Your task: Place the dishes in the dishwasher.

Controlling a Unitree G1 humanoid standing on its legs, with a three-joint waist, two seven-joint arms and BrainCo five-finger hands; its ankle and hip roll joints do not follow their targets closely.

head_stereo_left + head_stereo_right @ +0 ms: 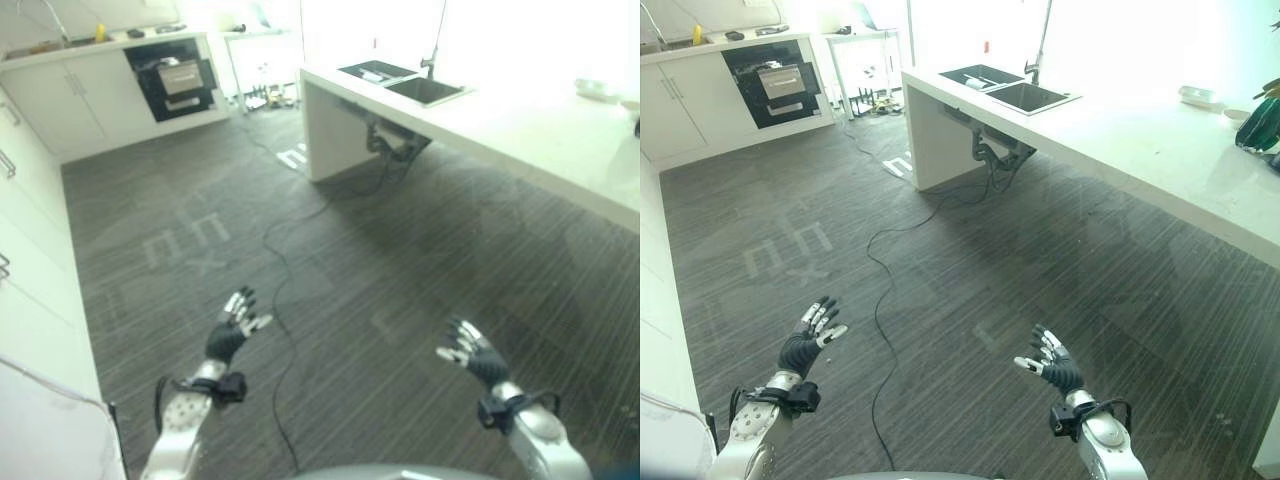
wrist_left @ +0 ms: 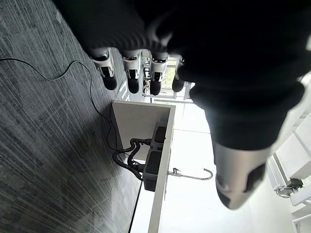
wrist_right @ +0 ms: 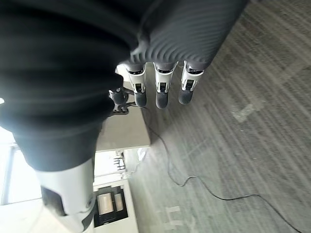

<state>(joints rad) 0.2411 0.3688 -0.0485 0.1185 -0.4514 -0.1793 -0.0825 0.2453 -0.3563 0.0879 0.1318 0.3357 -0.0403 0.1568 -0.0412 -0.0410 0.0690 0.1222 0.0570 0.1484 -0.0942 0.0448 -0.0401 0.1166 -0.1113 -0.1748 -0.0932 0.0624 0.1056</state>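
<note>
Dishwasher [image 1: 172,80] sits far ahead to your left, nearer your left hand [image 1: 232,330]; both hands spread, right hand [image 1: 470,352] empty too

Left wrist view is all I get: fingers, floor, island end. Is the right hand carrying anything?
Observer: No. The right hand is open and empty, held over the floor.
Operator: Where's the target appliance?
Observer: A dark built-in unit, likely the dishwasher, sits in the far cabinets on the robot's left.
Operator: And what's there to load?
Observer: A white dish and a small bowl sit on the island counter, toward its right end.
</note>
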